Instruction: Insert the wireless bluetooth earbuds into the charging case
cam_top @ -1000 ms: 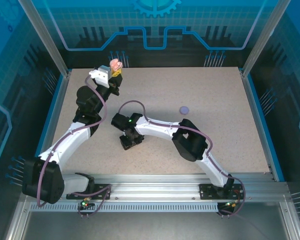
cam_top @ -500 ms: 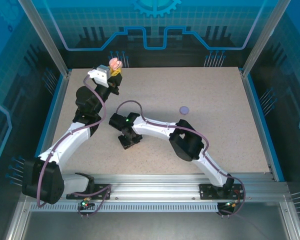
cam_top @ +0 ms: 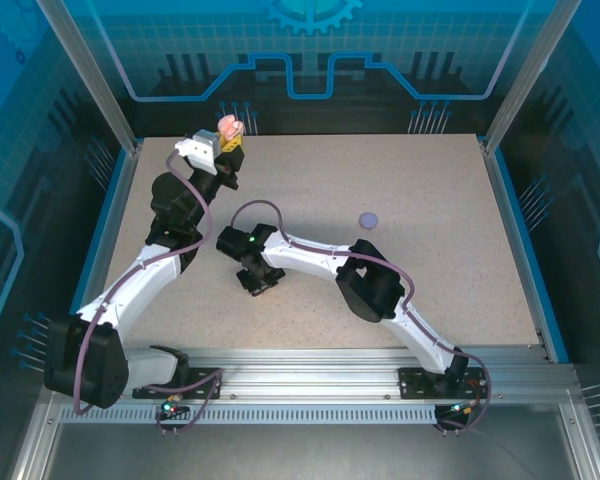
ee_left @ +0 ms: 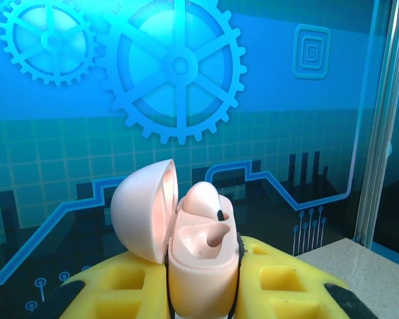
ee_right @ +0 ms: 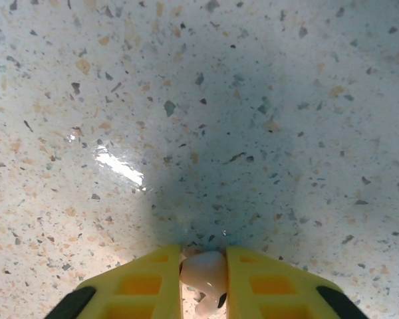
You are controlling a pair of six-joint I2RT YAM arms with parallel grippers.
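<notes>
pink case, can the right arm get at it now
Likely yes: left pincer holds the pink case lid open; bare table separates it from the right pincer, shut on an earbud.

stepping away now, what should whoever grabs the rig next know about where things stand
Left gripper: shut on the open pink charging case, raised over the far left of the table.
Right gripper: down at the table surface, shut on a pale pink earbud.
Done: a seated earbud is in the case.
Left: lift the gripped earbud and seat it in the free socket. A small purple round item lies mid-table, untouched.
</notes>
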